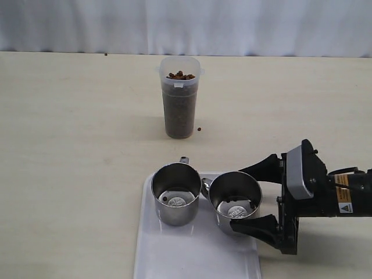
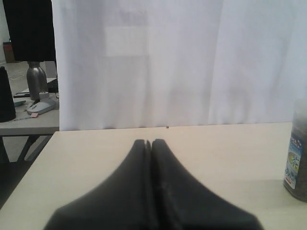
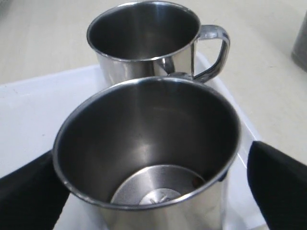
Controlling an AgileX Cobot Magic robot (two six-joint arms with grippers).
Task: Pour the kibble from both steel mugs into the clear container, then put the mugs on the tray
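Note:
Both steel mugs stand upright, side by side, on the white tray (image 1: pixel 192 256). The left mug (image 1: pixel 175 195) stands free. My right gripper (image 1: pixel 237 199) is open and straddles the right mug (image 1: pixel 235 200), one finger on each side. In the right wrist view this mug (image 3: pixel 144 143) fills the frame, with a visible gap to one finger (image 3: pixel 280 187); a few pellets lie in its bottom. The clear container (image 1: pixel 180 104) stands behind the tray, filled with kibble (image 1: pixel 181 75) to about three quarters. My left gripper (image 2: pixel 148 142) is shut on nothing above bare table.
One stray pellet (image 1: pixel 200 129) lies on the table beside the container, another (image 1: pixel 106 54) at the far edge. A white curtain (image 1: pixel 186 23) closes off the back. The container's labelled side (image 2: pixel 297 163) shows in the left wrist view.

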